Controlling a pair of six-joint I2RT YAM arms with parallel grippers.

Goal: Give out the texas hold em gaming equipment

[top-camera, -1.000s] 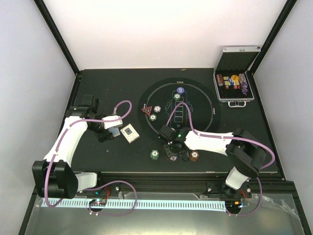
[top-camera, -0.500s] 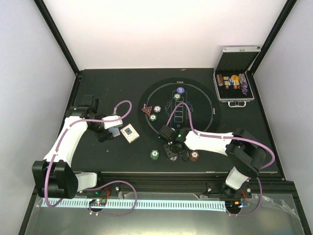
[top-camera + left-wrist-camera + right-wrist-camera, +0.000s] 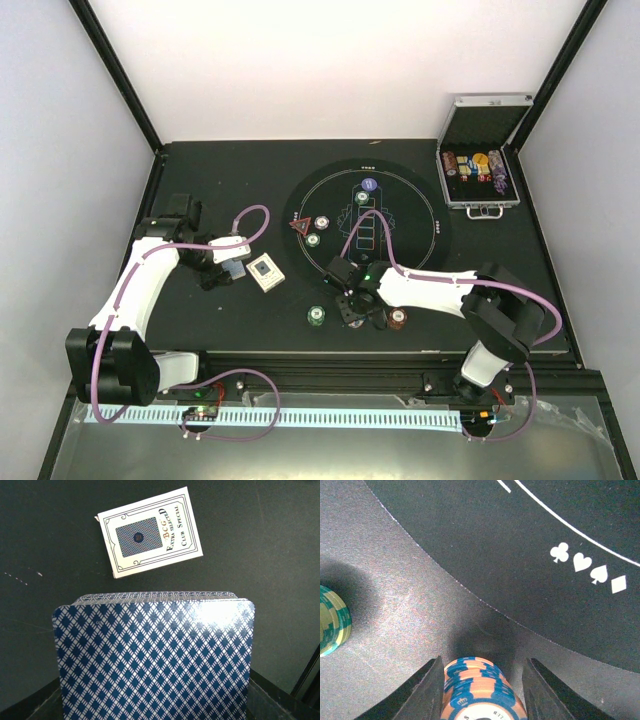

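My left gripper (image 3: 232,270) is shut on a deck of blue diamond-backed cards (image 3: 155,655), which fills the lower left wrist view and hides the fingers. My right gripper (image 3: 483,659) is shut on a stack of orange-and-blue chips (image 3: 480,690), just off the near edge of the round mat (image 3: 420,235). A green chip stack (image 3: 316,315) lies to its left and a red-brown one (image 3: 398,318) to its right. On the mat sit a purple-white chip (image 3: 369,185), a red triangular marker (image 3: 298,227) and two green chips (image 3: 323,222).
A white card box (image 3: 265,271) lies flat just ahead of the left gripper. The open silver case (image 3: 480,165) with its chip rolls stands at the far right. Black frame rails border the table.
The right jaws have narrowed onto the orange-and-blue chip stack and the gripper has shifted slightly. The left arm and its deck have not moved.
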